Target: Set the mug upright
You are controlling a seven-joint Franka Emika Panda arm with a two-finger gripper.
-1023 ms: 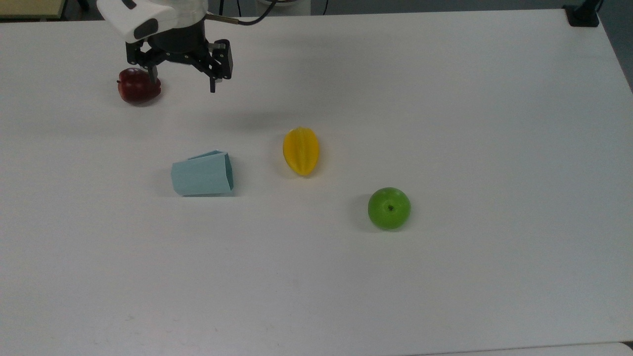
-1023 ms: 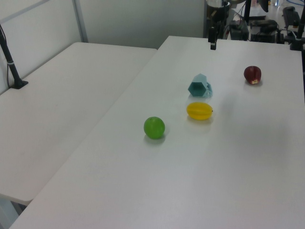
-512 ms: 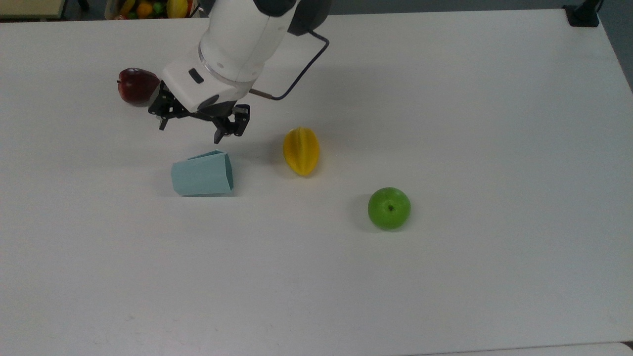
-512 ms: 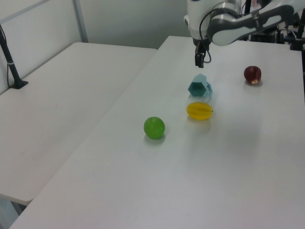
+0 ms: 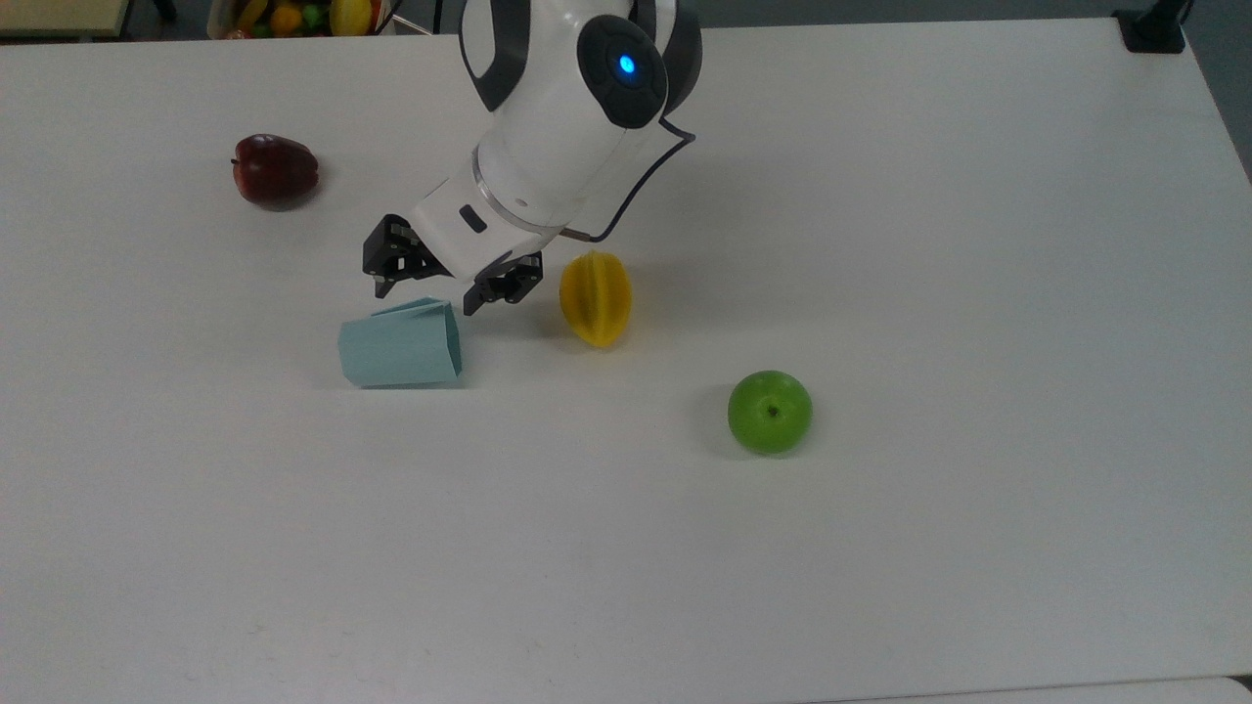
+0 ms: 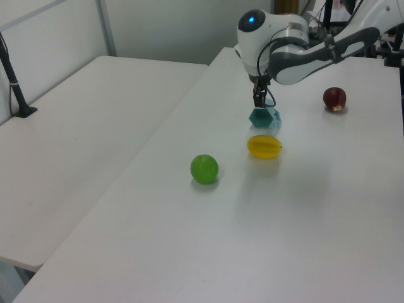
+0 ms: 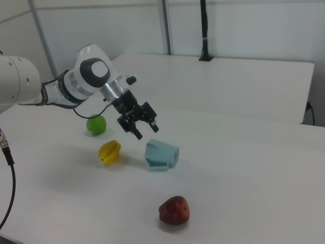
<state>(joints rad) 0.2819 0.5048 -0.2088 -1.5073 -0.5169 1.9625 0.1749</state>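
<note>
Mug (image 5: 399, 344) lies on its side on the white desk (image 5: 880, 548), rim toward the top view's right, narrow base toward the top view's left. Hand (image 5: 426, 298) hangs just above its upper edge, w/ fingers spread apart, holding nothing, not touching mug as far as visible. Yellow star fruit (image 5: 596, 297) sits near the mug on the top view's right; green apple (image 5: 770, 412) farther off; red apple (image 5: 276, 170) well apart, top view's upper left.

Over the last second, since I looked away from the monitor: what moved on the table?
The gripper travelled from beside the red apple to just above the mug, open, gripping nothing. The mug stays on its side; star fruit and green apple unmoved.
</note>
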